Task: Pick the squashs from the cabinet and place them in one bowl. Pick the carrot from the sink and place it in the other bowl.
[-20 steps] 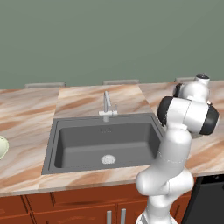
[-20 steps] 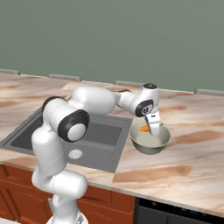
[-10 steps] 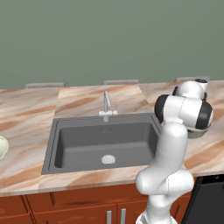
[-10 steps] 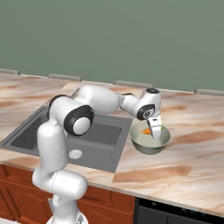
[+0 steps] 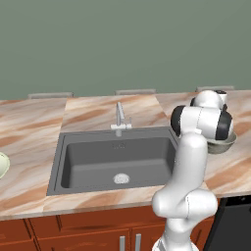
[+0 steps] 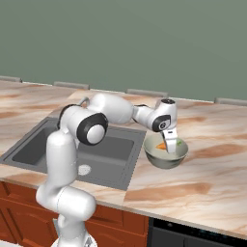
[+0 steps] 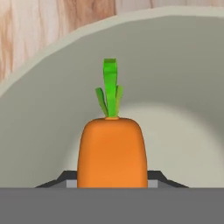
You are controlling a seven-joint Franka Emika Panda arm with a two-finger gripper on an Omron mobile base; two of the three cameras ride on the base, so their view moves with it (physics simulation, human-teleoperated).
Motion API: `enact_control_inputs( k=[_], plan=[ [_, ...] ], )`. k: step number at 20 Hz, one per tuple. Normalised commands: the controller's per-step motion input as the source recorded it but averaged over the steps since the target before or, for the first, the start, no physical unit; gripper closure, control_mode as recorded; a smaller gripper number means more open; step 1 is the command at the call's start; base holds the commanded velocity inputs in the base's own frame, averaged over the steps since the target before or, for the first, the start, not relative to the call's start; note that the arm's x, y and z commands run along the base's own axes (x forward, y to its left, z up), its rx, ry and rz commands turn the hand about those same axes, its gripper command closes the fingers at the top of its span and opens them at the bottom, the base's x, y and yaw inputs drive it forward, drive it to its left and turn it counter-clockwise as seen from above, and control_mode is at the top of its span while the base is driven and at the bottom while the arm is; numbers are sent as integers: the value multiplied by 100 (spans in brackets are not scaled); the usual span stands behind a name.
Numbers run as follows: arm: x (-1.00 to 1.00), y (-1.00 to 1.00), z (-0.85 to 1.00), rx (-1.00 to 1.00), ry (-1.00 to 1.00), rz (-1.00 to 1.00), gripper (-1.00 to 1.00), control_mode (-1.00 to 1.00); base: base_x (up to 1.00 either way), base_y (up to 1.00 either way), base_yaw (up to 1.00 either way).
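My pincer [image 6: 170, 147] is clamped on the carrot [image 7: 112, 151], whose green top points away from me into the grey bowl [image 6: 166, 157], and I hold it inside the bowl's rim. The bowl sits on the marbled tabletop [image 6: 202, 178] just right of the sink [image 5: 117, 159]. At the far left edge of the tabletop shows the pale bowl [image 5: 2, 164], well apart.

Arm swung slightly further right, pincer [image 6: 170, 147] and carrot [image 6: 162, 145] lowered a touch deeper into greyish bowl [image 6: 166, 158]
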Motion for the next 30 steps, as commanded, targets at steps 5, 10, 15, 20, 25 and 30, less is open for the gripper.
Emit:
enact_control_inputs(
  k=[5,10,15,20,25,30],
  plan=[
    [7,-7,-14,0,6,-5,100,-100,0,0,0],
    [-7,-7,-6,3,0,-7,100,-100,0,0,0],
    [-19,-7,-1,2,0,-8,100,-100,0,0,0],
    [-26,0,-1,0,0,-10,-100,-100,0,0,0],
    [-23,0,-2,0,0,-12,-100,-100,0,0,0],
    [-20,4,-2,0,0,-12,-100,-100,0,0,0]
  ],
)
